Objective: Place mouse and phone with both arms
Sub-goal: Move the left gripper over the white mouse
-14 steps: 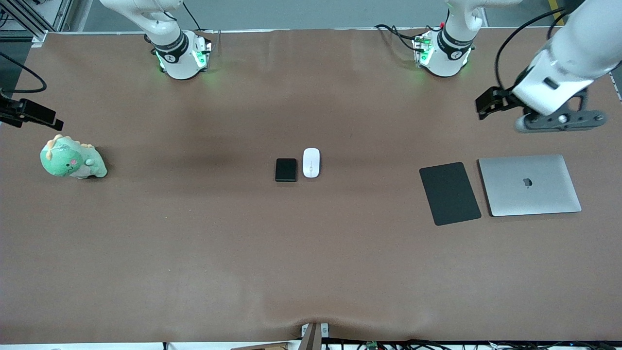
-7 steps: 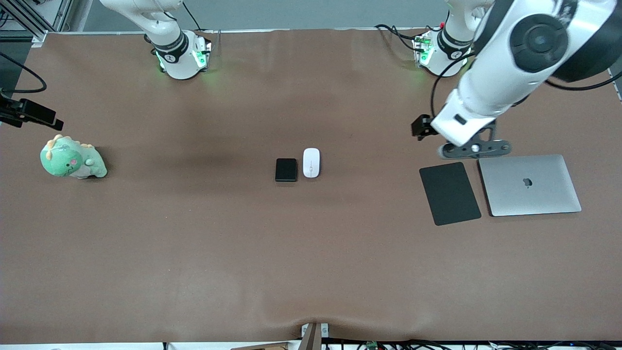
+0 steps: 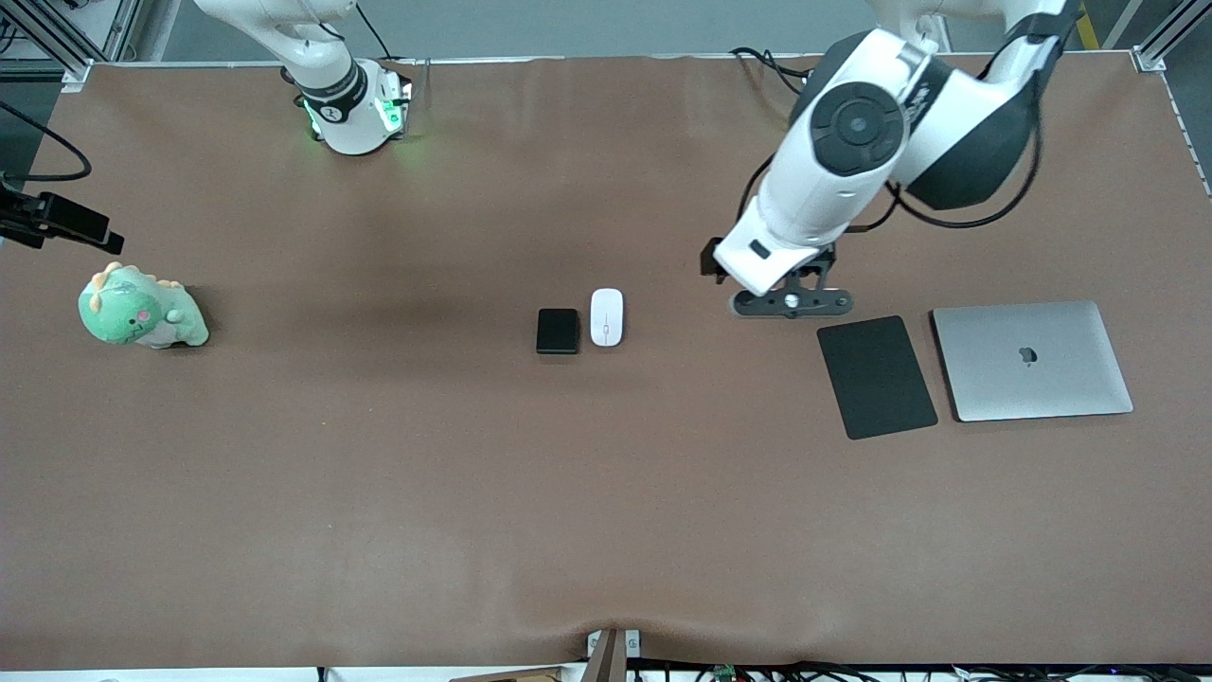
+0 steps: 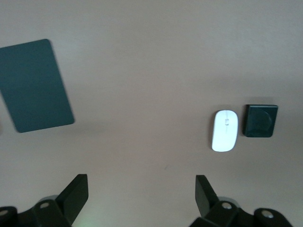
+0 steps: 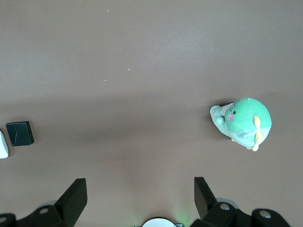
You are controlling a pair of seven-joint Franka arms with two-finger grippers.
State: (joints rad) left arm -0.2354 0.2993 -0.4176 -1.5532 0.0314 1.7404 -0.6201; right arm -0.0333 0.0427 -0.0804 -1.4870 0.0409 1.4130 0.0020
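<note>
The left arm (image 3: 852,142) has swung in from the desk (image 3: 379,493) edge at its own end: a second ago its hand hung past the laptop's (image 3: 1032,360) corner, and now the left gripper (image 3: 791,301) hovers over bare desk between the black mouse pad (image 3: 876,376) and the mouse (image 3: 606,316). That reads as the approach to a first pick, most likely the mouse, since that is the nearer of the two items to this arm; nothing has been lifted or shifted yet. The mouse and the phone (image 3: 557,331) lie just beside each other near the middle of the desk, well away from every edge, the phone toward the right arm's end. In the left wrist view the fingers (image 4: 75,195) stand wide apart with nothing between them, and the mouse (image 4: 224,130) and phone (image 4: 260,120) sit well apart from them, off to one side, so the hand has more sideways travel to make before it can come down. The right gripper (image 3: 57,220) waits over the desk edge at its own end, close to the green plush dinosaur (image 3: 140,313); its fingers (image 5: 75,196) are also spread and empty, with the phone (image 5: 19,133) just visible at the border of its wrist view.
</note>
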